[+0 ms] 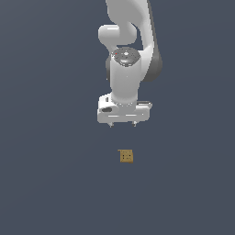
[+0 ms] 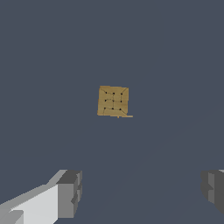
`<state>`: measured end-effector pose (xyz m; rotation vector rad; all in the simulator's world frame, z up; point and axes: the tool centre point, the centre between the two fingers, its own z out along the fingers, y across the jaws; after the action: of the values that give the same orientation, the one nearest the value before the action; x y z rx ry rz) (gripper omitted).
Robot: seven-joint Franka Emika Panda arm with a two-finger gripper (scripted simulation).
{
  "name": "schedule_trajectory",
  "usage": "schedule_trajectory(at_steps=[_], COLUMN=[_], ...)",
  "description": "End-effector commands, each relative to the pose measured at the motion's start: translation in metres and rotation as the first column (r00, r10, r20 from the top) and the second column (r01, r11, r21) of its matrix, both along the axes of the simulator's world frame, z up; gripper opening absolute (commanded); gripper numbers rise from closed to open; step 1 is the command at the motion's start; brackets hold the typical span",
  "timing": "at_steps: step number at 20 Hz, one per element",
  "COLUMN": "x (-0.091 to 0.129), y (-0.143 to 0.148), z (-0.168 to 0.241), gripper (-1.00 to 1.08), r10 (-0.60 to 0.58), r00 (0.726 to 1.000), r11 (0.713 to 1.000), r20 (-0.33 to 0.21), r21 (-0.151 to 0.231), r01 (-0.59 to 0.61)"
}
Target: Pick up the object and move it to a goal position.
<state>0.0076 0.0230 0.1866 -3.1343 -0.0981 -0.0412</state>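
- I see the cube [image 1: 126, 156] lying alone on the plain dark grey floor [image 1: 46, 174], apart from the arm and touching nothing else.
- On my wrist view the cube [image 2: 113, 101] shows a grid of faint dark dots on its upper face; its side faces are barely visible.
- The gripper [image 1: 122, 124] hangs above the floor, clear of the cube, its fingers spread wide with nothing between them.
- On the wrist view only the grey fingertips [image 2: 70, 194] show; the far one is cut off at the frame edge.
- The arm [image 1: 131, 55] runs out of the exterior view's top, so its base is unseen.
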Motion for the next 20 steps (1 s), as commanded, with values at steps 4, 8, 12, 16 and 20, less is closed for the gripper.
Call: schedule_trajectory(at_steps=[4,8,12,16,20], x=[0.0,-0.002,-0.004,-0.003,-0.002], y=[0.007,0.032,0.043,0.041,0.041], z=[0.0,-0.002,-0.003,-0.003,-0.005], gripper=[1.0,1.0,1.0,1.0,1.0], r10=[0.006,0.031,0.042,0.043,0.066], r00=[1.0,1.0,0.999,0.999,0.998], r11=[1.0,0.999,0.999,0.999,0.998], r20=[0.0,-0.001,-0.002,-0.002,-0.002], r21=[0.004,0.02,0.028,0.026,0.024], r01=[-0.006,-0.031,-0.042,-0.043,-0.066])
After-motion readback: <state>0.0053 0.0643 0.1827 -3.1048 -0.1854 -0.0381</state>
